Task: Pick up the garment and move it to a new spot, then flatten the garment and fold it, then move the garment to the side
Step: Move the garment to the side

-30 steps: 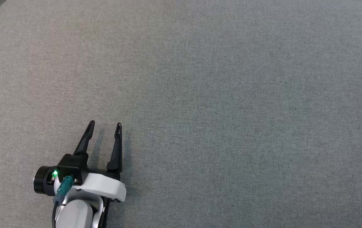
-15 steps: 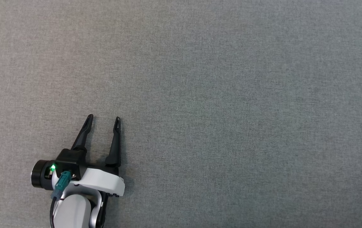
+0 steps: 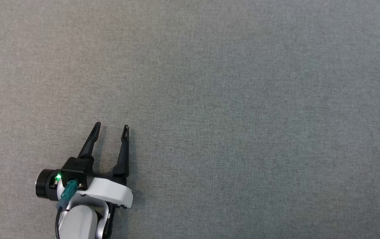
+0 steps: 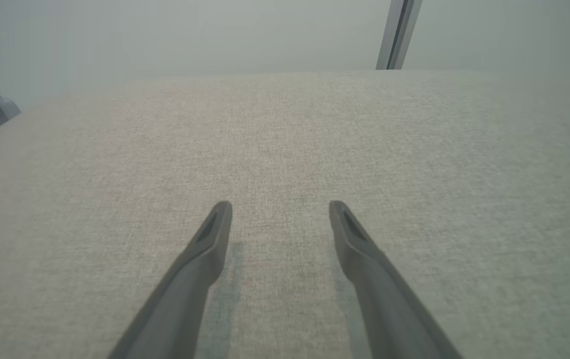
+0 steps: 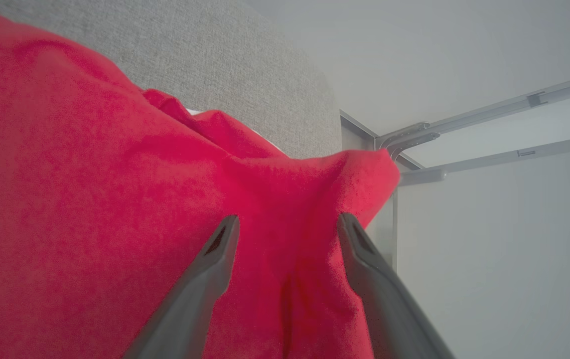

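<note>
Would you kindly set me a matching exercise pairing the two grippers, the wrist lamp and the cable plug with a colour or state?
Things: 1 left gripper with dark fingers; 2 right gripper with dark fingers; 3 small round wrist lamp; 4 plastic cable plug.
States: A glowing green; B teal; C open over bare grey woven cloth; D open before red fleecy garment.
Pairs: 1-C, 2-D, 3-A, 4-B.

left end effector lower left, fingers spread apart, above grey fabric surface.
</note>
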Motion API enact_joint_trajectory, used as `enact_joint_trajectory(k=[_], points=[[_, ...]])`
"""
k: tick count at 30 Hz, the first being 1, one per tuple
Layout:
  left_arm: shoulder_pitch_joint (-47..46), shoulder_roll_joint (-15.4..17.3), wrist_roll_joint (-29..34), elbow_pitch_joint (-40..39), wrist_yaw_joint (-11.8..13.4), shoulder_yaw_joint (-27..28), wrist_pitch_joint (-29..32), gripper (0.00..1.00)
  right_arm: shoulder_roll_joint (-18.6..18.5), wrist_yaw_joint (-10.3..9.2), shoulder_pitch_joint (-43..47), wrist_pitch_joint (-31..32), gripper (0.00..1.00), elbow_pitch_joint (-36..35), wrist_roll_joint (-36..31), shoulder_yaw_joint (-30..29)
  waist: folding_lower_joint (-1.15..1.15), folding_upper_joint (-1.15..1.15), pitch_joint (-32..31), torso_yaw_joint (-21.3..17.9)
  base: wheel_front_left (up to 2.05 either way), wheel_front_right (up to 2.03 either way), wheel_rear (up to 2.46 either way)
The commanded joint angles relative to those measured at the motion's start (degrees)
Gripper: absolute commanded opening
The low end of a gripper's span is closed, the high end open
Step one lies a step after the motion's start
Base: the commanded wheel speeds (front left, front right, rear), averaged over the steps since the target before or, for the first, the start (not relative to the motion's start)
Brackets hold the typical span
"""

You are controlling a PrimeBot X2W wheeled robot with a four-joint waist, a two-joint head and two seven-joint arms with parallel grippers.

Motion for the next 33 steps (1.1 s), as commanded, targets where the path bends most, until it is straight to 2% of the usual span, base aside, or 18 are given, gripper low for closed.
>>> enact_joint_trajectory(k=[1,8,13,17,24,33], points=[[0.1,0.2,-0.3,0.1,0.3,-0.1,-0.2,1.0,-0.1,-0.03,-0.1,0.1,1.0,-0.3,-0.3,0.0,0.0,0.0,-1.0,0.1,0.0,0.0,0.0],[1.1,0.2,-1.1,0.4,0.8,-0.5,-0.2,1.0,0.2,-0.03,-0.6,-0.6,1.0,-2.5,0.2,0.4,0.0,0.0,-4.4,0.3,0.0,0.0,0.0],[1.9,0.2,-1.8,0.3,1.3,-0.7,-0.2,1.0,2.3,-0.03,-0.4,-3.5,1.0,-5.7,3.1,-1.1,0.0,0.0,-7.3,0.2,0.0,0.0,0.0],[2.7,0.2,-2.3,0.1,1.8,-0.5,-0.2,1.0,5.0,-0.02,1.1,-6.3,1.0,-8.5,6.3,-2.6,0.0,0.0,-9.4,-0.1,0.0,0.0,0.0],[4.1,0.2,-2.8,-1.0,2.6,0.7,-0.2,1.0,11.0,-0.02,5.7,-14.9,1.0,-17.0,13.7,-7.0,0.0,0.0,-13.9,-0.7,0.0,0.0,0.0],[5.9,0.2,-2.8,-4.3,3.7,2.0,-0.2,1.0,17.9,-0.02,17.6,-25.1,1.0,-26.3,14.7,-13.9,0.0,0.0,-18.0,-0.8,0.0,0.0,0.0]])
